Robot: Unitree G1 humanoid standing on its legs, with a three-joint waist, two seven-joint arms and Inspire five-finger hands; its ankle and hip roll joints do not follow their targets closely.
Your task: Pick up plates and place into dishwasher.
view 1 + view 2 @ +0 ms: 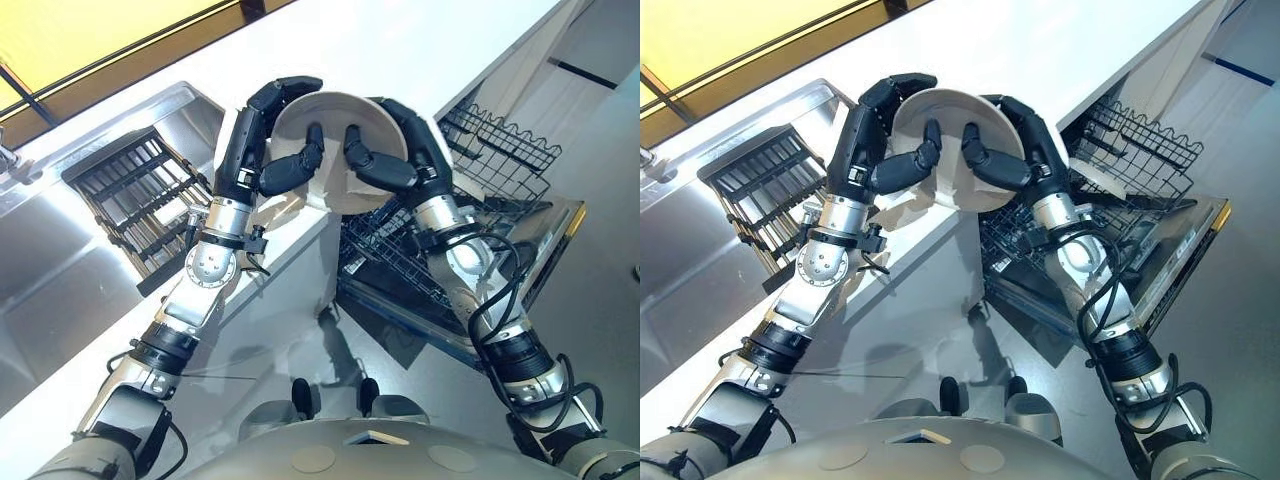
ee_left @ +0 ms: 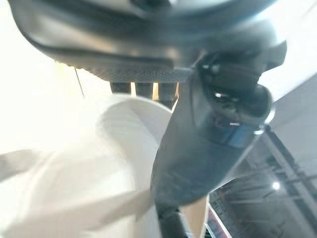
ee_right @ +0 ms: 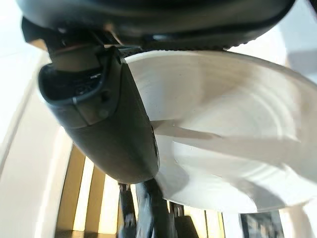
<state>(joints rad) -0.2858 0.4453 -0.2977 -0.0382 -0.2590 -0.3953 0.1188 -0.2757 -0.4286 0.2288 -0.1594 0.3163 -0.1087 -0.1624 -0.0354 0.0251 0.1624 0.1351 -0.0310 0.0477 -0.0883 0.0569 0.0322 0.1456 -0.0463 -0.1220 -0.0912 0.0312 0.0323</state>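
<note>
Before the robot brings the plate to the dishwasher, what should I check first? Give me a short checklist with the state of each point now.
1. Left robot hand curled round the plate: ok.
2. Right robot hand grips the opposite rim: ok.
3. Plate lifted off the white counter: ok.
4. Dishwasher rack pulled out on the robot's right: ok.
5. Free slot in that rack: cannot tell.

Legible text, labels, numbers, signs: none. No readable marking on any surface in view; no print can be made out anywhere.
</note>
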